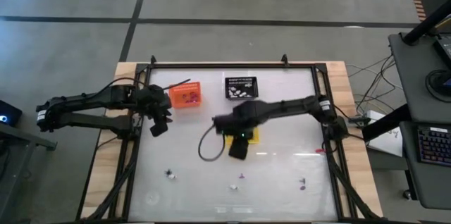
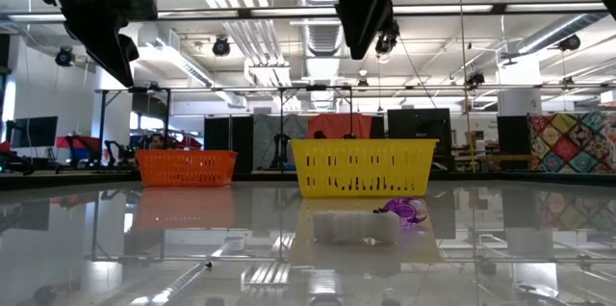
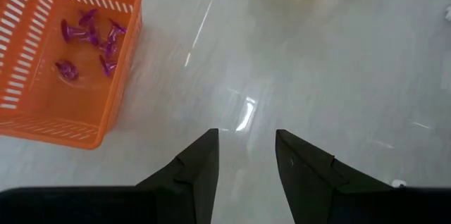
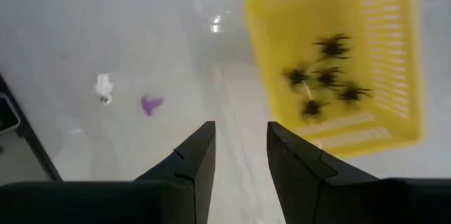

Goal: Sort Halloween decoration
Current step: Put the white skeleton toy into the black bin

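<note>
Beside the orange basket (image 1: 187, 95) near the table's (image 1: 282, 175) far edge, the left gripper (image 3: 245, 155) hovers spread and empty; mid-table, the right gripper (image 4: 240, 151), parted and empty, hangs by the yellow basket (image 4: 338, 62) of spiders (image 4: 325, 76).

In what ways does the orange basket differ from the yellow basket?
The orange basket holds purple pieces; the yellow basket holds black spiders. The orange basket stands near the left gripper, the yellow basket under the right gripper. Both are small slotted plastic baskets on the table.
</note>
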`<state>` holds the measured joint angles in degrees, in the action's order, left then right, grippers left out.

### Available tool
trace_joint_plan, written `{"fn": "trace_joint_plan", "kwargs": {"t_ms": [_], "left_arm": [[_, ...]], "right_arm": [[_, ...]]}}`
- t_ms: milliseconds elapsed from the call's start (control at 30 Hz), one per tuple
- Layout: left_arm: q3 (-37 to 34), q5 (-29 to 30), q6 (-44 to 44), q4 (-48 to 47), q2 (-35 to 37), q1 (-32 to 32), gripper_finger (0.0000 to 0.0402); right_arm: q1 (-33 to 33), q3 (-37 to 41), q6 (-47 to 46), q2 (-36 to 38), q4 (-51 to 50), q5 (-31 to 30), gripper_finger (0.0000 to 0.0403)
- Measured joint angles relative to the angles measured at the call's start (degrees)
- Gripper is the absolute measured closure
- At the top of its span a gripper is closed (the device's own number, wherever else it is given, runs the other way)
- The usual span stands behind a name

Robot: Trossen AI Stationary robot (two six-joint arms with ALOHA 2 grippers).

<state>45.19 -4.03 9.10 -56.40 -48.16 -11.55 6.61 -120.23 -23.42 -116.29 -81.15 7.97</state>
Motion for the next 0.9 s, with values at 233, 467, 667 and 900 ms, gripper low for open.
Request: {"fn": "trace_joint_plan", "kwargs": {"t_ms": [233,467,667,900], "left_arm": [[0.00,0.00,1.03,-0.24,0.01,0.00,0.0278],[0.00,0.04,1.41,-0.24,-0.13,0.00,0.0278],[0.00,0.07,2.83,-0.24,-0.13,0.00,0.0278],[0.00,0.11,3.79,-0.31,-0.24,0.00,0.0278]], "right_arm": [[6.30,4.04,0.00,0.00,7.73,4.17,0.0301],[9.92,6.57,-0.03,0.00,10.49,4.48,0.0309],[12.29,10.26,-1.20,0.00,18.70,4.59,0.0310],[13.47,17.62,-7.83,0.00,34.27,4.01,0.0310]]}}
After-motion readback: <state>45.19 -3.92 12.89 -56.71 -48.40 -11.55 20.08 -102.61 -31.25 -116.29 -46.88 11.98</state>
